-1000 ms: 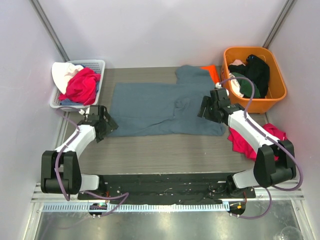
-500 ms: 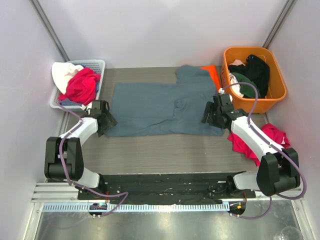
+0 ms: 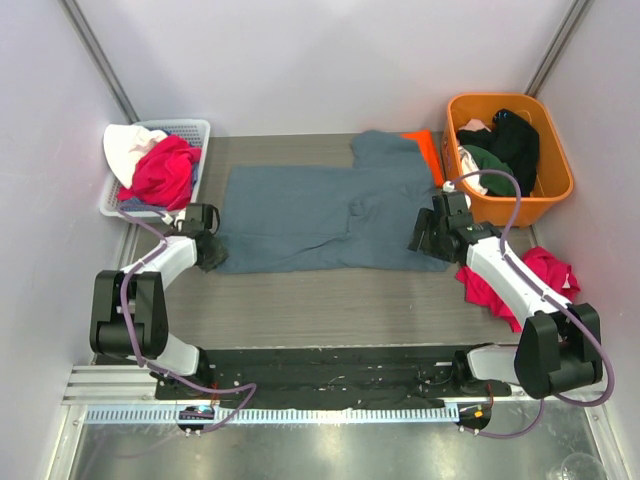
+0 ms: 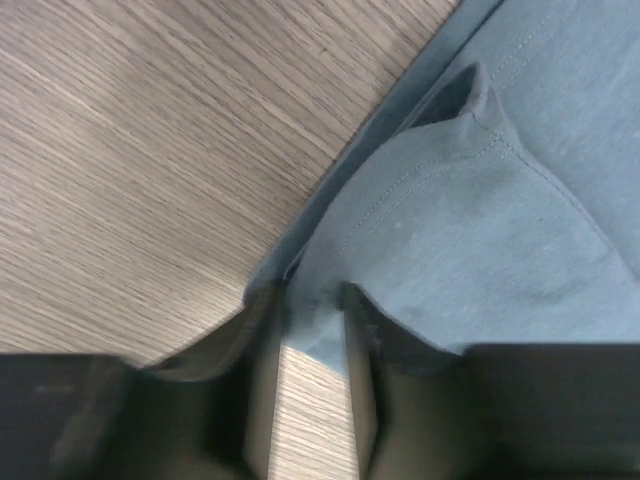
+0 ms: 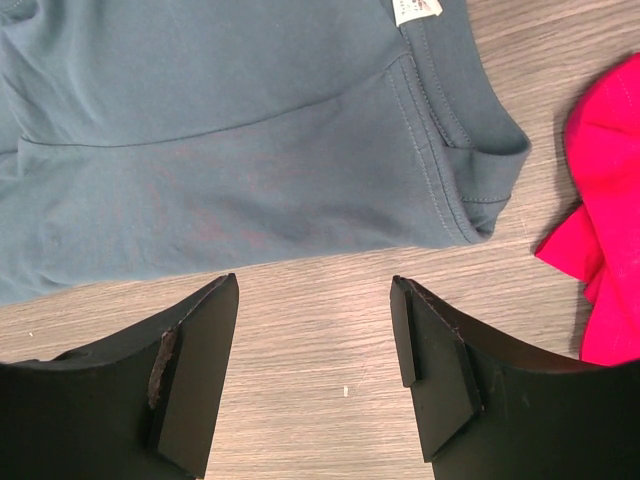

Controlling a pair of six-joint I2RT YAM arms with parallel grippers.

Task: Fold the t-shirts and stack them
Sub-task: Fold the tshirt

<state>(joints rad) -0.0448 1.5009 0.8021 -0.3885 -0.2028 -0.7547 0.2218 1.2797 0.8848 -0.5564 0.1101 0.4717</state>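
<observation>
Wood-grain table [image 3: 330, 300] — blue-grey t-shirt [image 3: 320, 215], orange tub [image 3: 545, 190], white basket [image 3: 195, 135] on it.

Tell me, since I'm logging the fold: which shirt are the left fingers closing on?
The slate blue-grey t-shirt, spread flat mid-table; the left gripper pinches its corner. The orange one only peeks out behind it.

Blue-grey t-shirt [image 3: 320, 220] lies flat between both arms.

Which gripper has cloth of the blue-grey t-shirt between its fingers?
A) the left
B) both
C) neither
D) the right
A: the left gripper pinches a corner of the blue-grey t-shirt, while the right gripper hangs open over bare table beside the hem.
</observation>
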